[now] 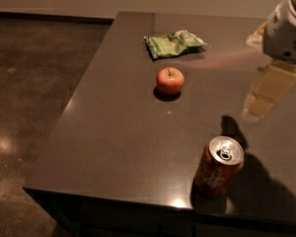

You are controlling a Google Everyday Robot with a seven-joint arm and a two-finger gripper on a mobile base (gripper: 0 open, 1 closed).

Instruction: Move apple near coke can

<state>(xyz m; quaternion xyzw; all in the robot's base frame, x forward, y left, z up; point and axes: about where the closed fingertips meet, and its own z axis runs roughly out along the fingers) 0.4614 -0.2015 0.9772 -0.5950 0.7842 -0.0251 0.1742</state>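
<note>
The apple [169, 80], red-orange with a short dark stem, sits on the dark table [113, 132] near its middle. The coke can [219, 166], red-brown with a silver top and pull tab, stands upright near the table's front edge, to the right of and nearer than the apple. My gripper [265, 93] hangs from the white arm [288, 31] at the right side, above the table. It is to the right of the apple, beyond the can, and touches neither. It holds nothing that I can see.
A green crinkled snack bag [173, 44] lies behind the apple toward the table's far side. The table's left edge and front edge drop to a dark polished floor [34, 83]. The arm's shadow falls beside the can.
</note>
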